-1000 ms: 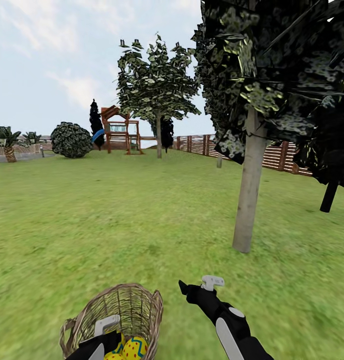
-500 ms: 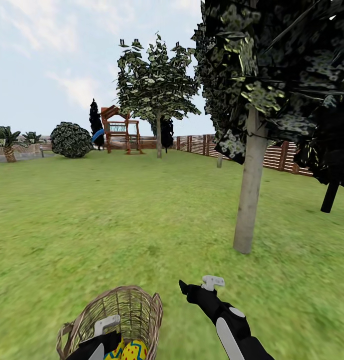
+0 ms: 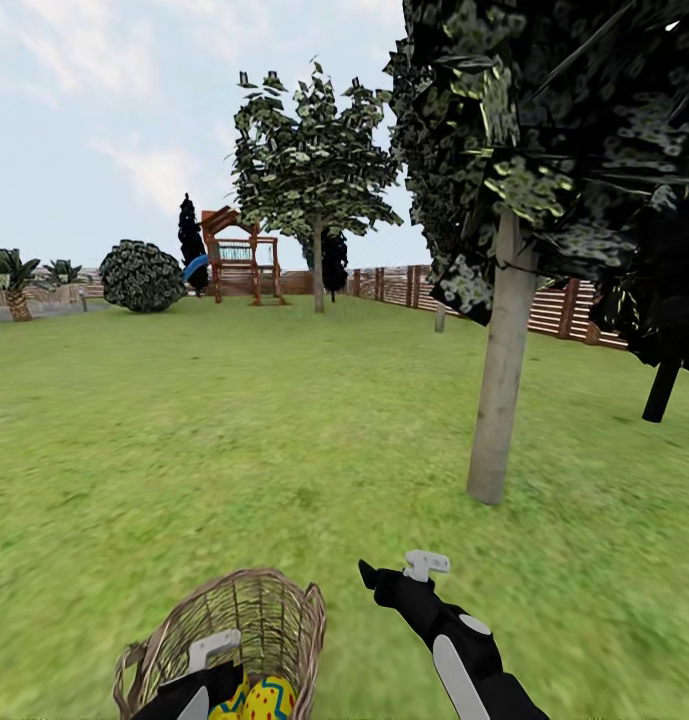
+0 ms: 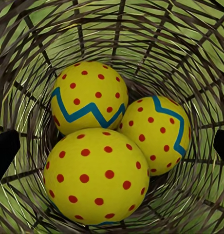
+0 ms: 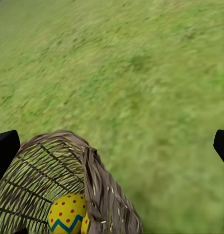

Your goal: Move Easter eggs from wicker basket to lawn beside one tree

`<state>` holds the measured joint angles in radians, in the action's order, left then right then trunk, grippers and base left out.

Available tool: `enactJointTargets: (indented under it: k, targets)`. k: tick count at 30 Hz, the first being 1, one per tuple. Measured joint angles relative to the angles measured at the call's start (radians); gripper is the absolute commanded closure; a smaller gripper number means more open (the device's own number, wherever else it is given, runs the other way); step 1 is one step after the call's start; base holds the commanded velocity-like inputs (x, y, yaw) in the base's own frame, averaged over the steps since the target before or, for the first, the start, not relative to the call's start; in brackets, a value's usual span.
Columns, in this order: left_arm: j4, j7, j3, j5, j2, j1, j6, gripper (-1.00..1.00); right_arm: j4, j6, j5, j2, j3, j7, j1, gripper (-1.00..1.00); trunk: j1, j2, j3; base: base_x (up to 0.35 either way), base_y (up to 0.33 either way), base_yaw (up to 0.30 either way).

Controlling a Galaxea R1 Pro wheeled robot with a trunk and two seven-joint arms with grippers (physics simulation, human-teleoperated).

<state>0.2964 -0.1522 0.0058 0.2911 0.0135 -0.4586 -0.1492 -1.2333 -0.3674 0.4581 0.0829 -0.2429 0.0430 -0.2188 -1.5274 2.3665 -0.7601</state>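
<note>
Little has moved: basket [image 3: 224,640] stays on the lawn [image 3: 234,430], 3 eggs [image 4: 100,141] inside. Left hand [image 4: 112,146] hangs spread above them for a grab; right hand [image 3: 394,575] waits spread, near the basket.

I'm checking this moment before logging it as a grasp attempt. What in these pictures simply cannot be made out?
- Left pincer: in the left wrist view only dark tips at the edges, so contact with the eggs can't be judged.
- Wicker basket: head view's bottom edge cuts off its base, and the left arm hides most of the eggs.
- Playset: too small for detail.
- Lawn: blurred in the right wrist view.
</note>
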Motion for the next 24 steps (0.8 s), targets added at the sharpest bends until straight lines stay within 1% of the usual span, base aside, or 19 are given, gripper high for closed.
enactJointTargets:
  k: [14, 24]
  targets:
    - [0.001, 0.0, -0.001, 0.001, 0.0, 0.0, 0.0, -1.0, 0.001, 0.0, 0.0, 0.0, 0.001, 0.0, 0.0, -1.0, 0.0, 0.0, -0.012, 0.0, 0.0, 0.0]
    - [0.006, 0.001, -0.001, 0.0, 0.0, 0.0, -0.013, -1.0, 0.004, 0.0, 0.0, 0.0, 0.001, 0.0, 0.0, -1.0, 0.0, 0.0, -0.021, 0.0, 0.0, 0.0]
